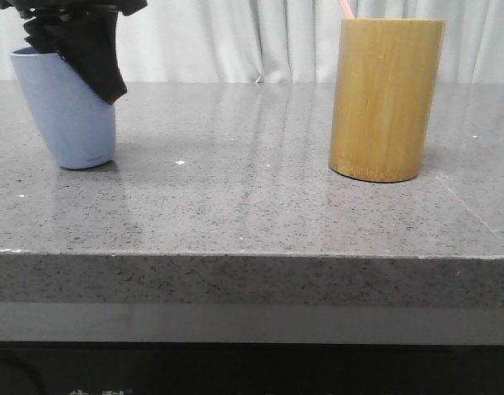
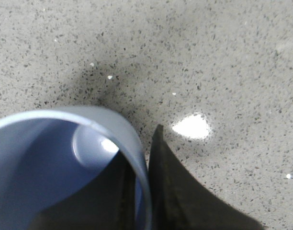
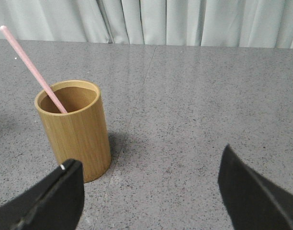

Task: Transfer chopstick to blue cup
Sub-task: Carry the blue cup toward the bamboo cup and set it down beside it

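Observation:
The blue cup (image 1: 67,115) stands at the table's left, leaning slightly. My left gripper (image 1: 91,58) is shut on its rim, with one finger inside the cup and one outside, as the left wrist view shows (image 2: 141,148); the blue cup (image 2: 41,167) is empty there. A pale pink chopstick (image 1: 345,8) sticks out of the tan bamboo cup (image 1: 387,99) at the right. In the right wrist view the chopstick (image 3: 31,67) leans in the bamboo cup (image 3: 77,129). My right gripper (image 3: 150,158) is open and empty, set back from the bamboo cup and beside it.
The grey speckled stone table (image 1: 252,189) runs between the two cups. Its front edge is near the camera. White curtains (image 1: 235,41) hang behind the table.

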Controlling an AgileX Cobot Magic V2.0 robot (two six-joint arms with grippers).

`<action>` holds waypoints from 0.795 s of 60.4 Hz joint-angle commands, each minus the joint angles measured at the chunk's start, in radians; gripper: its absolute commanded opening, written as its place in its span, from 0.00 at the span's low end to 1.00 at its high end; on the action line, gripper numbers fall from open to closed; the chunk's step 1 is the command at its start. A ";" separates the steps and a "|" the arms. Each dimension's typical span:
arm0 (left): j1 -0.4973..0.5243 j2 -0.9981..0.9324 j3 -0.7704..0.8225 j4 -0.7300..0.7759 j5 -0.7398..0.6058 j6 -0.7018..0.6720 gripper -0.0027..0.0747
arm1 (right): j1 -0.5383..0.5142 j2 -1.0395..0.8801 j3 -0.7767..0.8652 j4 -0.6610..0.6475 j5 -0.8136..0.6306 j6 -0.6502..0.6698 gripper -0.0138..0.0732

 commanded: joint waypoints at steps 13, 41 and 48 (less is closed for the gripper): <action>-0.114 -0.023 -0.234 -0.035 0.141 -0.002 0.01 | -0.005 0.013 -0.036 0.009 -0.067 -0.001 0.83; -0.309 0.146 -0.403 -0.035 0.141 -0.002 0.01 | -0.005 0.013 -0.036 0.009 -0.065 -0.001 0.83; -0.321 0.172 -0.405 -0.035 0.141 -0.002 0.01 | -0.005 0.013 -0.036 0.009 -0.062 -0.001 0.83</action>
